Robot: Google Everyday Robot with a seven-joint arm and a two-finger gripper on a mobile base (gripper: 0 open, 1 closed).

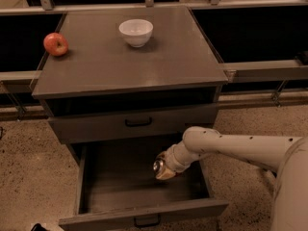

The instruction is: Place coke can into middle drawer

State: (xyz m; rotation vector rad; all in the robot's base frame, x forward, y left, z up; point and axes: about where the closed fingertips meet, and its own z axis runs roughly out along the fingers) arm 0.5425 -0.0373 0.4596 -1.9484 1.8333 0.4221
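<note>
One can (pixel 158 166) in gripper (pixel 164 170) over drawer (pixel 120 192)

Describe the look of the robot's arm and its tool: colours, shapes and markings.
The arm is a smooth, off-white, rounded tube with small dark dots along it. Its tool, over the open middle drawer, looks tan.
</note>
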